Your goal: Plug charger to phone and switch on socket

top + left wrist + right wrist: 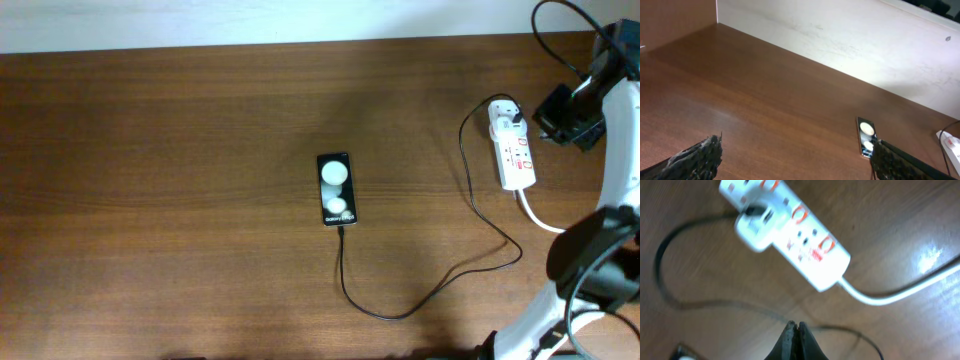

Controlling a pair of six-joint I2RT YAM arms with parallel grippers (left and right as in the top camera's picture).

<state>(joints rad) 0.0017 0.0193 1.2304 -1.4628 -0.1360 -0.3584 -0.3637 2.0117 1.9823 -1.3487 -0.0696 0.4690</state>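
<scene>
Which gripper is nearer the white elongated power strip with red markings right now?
Right. The right gripper, shut, hangs close by the white power strip. The left gripper, open, is far off: the strip sits at its view's edge, beyond the black glossy phone.

Right fingers [789,341] closed — left fingers [697,159] apart

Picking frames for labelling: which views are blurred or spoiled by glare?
Right wrist view: power strip and black cable smeared by blur, glare patch on the table. Overhead view: sharp, two white glare spots on the phone. Left wrist view: fairly sharp, same spots on the phone.
</scene>
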